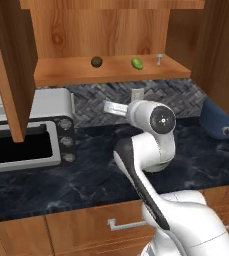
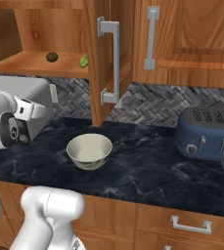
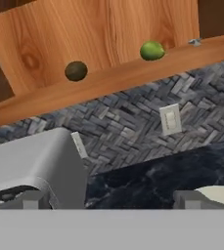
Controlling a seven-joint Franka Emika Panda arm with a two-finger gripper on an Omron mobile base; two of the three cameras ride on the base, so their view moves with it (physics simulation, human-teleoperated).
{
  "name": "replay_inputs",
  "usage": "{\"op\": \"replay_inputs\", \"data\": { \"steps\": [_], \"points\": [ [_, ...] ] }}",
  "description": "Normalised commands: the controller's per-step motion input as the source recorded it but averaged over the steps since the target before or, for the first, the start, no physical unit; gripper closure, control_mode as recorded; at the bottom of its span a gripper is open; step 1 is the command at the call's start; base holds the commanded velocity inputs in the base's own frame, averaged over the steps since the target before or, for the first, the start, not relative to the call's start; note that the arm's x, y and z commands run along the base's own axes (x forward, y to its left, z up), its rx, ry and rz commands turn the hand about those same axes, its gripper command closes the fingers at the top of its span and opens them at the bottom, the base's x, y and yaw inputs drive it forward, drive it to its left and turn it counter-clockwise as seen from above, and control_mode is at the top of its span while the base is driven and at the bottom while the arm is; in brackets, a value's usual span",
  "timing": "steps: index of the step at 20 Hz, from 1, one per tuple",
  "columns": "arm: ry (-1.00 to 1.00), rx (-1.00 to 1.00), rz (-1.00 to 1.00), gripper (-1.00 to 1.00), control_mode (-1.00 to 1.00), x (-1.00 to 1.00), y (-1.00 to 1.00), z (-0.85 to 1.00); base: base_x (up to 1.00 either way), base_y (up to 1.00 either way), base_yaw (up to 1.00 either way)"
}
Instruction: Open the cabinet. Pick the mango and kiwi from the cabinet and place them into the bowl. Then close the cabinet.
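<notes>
Right now the cabinet (image 2: 106, 63) stands open, so the step in hand is picking fruit. Gripper (image 3: 108, 199) hangs spread wide, nothing btwn its jaws, low over the counter (image 1: 86, 180) and well below the shelf (image 1: 111, 70). Kiwi (image 3: 76, 71) sits up and left of the gripper, mango (image 3: 152, 50) up and right, both on the shelf, apart from each other. Bowl (image 2: 89, 151) waits on the counter, down to the gripper's right. Next move probably needs a lift to shelf height, then a reach fwd w/ jaws straddling one fruit before squeezing.
</notes>
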Motion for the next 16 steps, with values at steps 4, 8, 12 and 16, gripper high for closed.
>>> {"op": "replay_inputs", "data": {
  "steps": [4, 8, 12, 16],
  "points": [
    [0.11, -0.03, -0.63, -1.00, -1.00, -0.01, -0.90, 0.66, 0.00, 0.00, 0.00],
    [0.02, -0.01, -0.14, -1.00, -1.00, 0.03, -0.19, 0.33, 0.00, 0.00, 0.00],
    [0.00, 0.01, 0.00, -1.00, -1.00, 0.12, -0.04, 0.38, 0.00, 0.00, 0.00],
    [0.02, 0.00, 0.00, -1.00, -1.00, 0.16, -0.01, 0.62, 0.00, 0.00, 0.00]
  ]
}}
